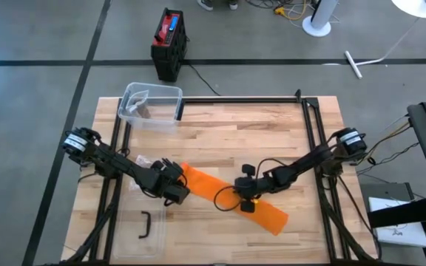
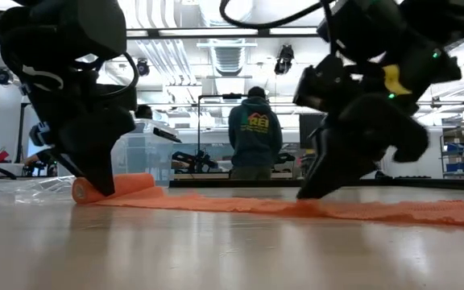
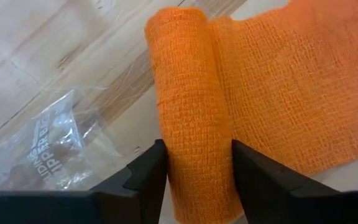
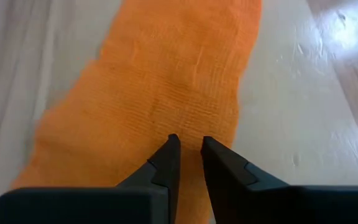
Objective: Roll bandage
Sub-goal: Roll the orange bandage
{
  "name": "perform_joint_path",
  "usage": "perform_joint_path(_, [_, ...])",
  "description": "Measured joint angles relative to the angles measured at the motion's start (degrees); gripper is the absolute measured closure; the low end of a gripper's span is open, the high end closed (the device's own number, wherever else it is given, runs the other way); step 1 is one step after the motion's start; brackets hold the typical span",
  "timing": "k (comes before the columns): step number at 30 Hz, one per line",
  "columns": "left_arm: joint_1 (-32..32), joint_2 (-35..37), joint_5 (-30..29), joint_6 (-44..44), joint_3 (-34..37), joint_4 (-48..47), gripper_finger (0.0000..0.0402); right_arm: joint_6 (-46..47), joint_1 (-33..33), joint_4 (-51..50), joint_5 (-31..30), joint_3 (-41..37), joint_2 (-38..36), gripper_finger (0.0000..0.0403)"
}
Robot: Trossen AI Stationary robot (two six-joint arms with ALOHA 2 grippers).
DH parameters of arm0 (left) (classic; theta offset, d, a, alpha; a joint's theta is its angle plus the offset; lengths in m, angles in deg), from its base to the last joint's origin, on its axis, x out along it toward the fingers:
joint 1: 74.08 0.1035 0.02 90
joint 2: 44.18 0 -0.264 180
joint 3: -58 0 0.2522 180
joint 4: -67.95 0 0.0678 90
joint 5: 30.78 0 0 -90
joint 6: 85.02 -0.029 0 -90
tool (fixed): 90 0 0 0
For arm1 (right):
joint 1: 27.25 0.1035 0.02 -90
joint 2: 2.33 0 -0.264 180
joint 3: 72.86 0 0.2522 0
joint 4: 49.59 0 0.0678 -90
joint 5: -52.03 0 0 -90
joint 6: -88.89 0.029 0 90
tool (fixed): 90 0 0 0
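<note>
An orange bandage [image 1: 231, 196] lies flat on the wooden table, slanting from the left middle toward the near right. Its left end is rolled up into a short roll [image 3: 188, 93], which rests on the table and also shows in the low view [image 2: 119, 187]. My left gripper [image 3: 197, 168] stands at that roll and is shut on it; it also shows in the high view [image 1: 174, 190]. My right gripper [image 4: 188, 152] is slightly open, its tips down on the flat strip about midway along; the high view [image 1: 247, 201] shows it there too. My left gripper pinches the roll's two sides [image 3: 178, 158] between its two fingers, which lie across the roll near one end. The fingers slant down from above. The roll rests on the table, with the flat strip running off from it. My right gripper presses its slightly parted fingertips [image 4: 169, 155] down on the middle of the flat strip [image 4: 185, 112]. The fingers slant down from above. The strip lies flat on the table under them.
A crinkled clear wrapper [image 3: 48, 146] lies just left of the roll. A clear plastic tub [image 1: 150, 103] stands at the far left corner, and a clear lid with a black handle [image 1: 145, 225] lies near left. A person [image 2: 254, 133] stands beyond the table.
</note>
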Motion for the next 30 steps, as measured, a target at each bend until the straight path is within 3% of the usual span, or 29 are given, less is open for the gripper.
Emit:
perform_joint_path(9, [-0.1,3.2,-0.3,-4.7,0.2,-1.6,0.0201,-1.8,0.4,0.9,-1.7,0.0,-6.7,0.0348])
perform_joint_path(15, [0.0,4.3,-1.5,-5.8,0.2,-2.8,0.0192,-4.1,0.5,6.0,-1.5,0.0,-4.4,0.0336])
perform_joint_path(22, [-0.1,3.9,-1.4,0.4,0.2,-3.9,0.0200,1.1,1.4,2.3,-1.6,0.0,1.8,0.0336])
perform_joint_path(30, [-0.2,1.7,-1.8,8.9,1.4,-1.7,0.0217,5.6,3.8,-3.8,-1.4,-0.1,-0.8,0.0359])
